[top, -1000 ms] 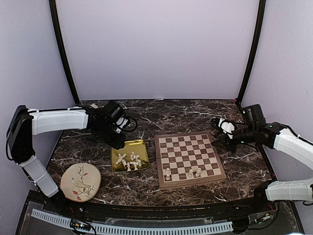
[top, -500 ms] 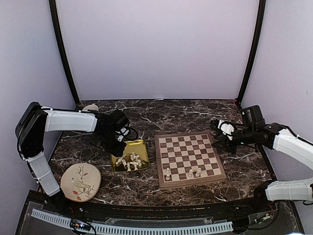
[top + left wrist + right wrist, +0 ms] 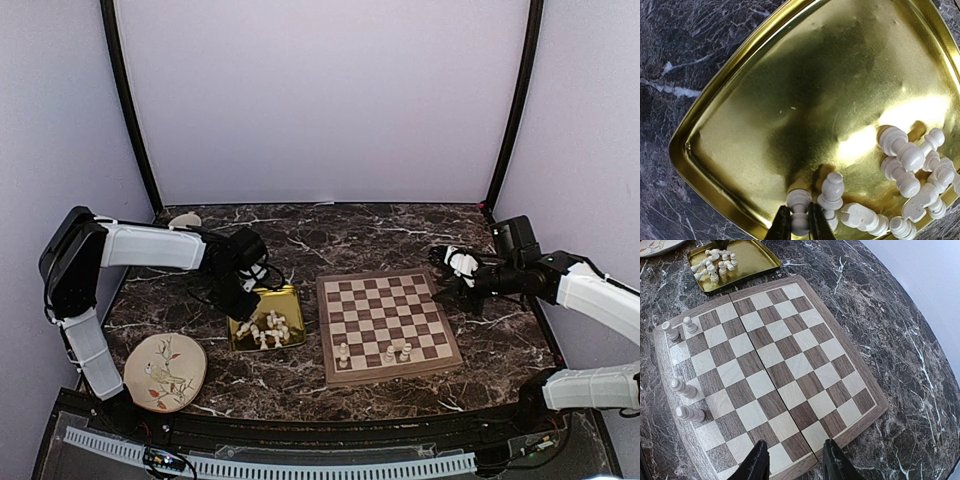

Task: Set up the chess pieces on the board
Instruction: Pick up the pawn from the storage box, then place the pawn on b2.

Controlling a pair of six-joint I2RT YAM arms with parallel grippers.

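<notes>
Left gripper [image 3: 799, 226] has dropped into the tray [image 3: 790, 75], clamping one chess piece [image 3: 799, 200].

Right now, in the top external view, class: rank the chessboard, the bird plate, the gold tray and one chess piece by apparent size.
1. Chessboard, largest.
2-3. Bird plate and gold tray look alike; the plate sits nearer the camera, so they stay unranked.
4. Chess piece, smallest.

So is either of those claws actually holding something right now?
Yes: the left gripper pinches one white chess piece by its narrow waist, in the gold tray. The right gripper holds nothing.
</notes>
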